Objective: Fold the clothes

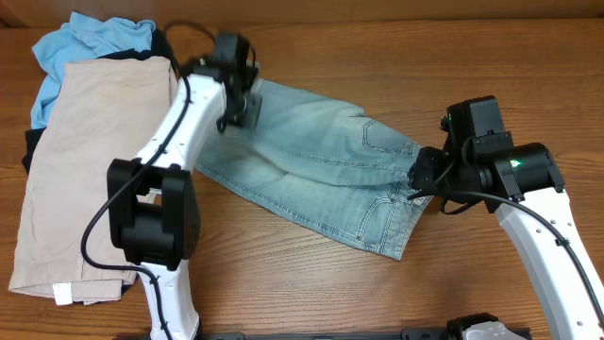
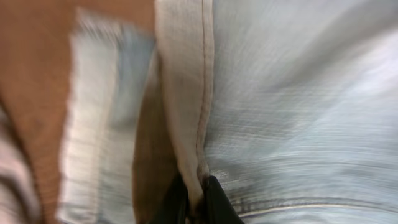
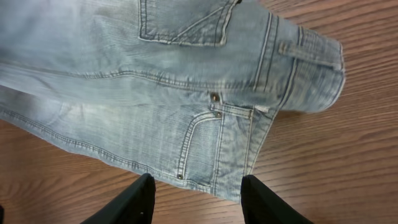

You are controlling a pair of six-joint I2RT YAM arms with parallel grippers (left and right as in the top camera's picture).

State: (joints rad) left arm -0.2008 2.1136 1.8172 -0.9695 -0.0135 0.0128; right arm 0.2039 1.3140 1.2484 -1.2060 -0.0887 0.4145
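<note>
The denim shorts (image 1: 321,165) lie in the middle of the table (image 1: 311,293). The left gripper (image 2: 193,202) pinches the leg hem. The right gripper (image 3: 199,199) stands open at the waistband corner, and should bite both layers before either arm lifts.

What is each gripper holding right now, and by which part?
Left gripper pinches the light-wash blue denim shorts by a stitched edge at the leg end. Right gripper is open near the waistband, holding nothing.
</note>
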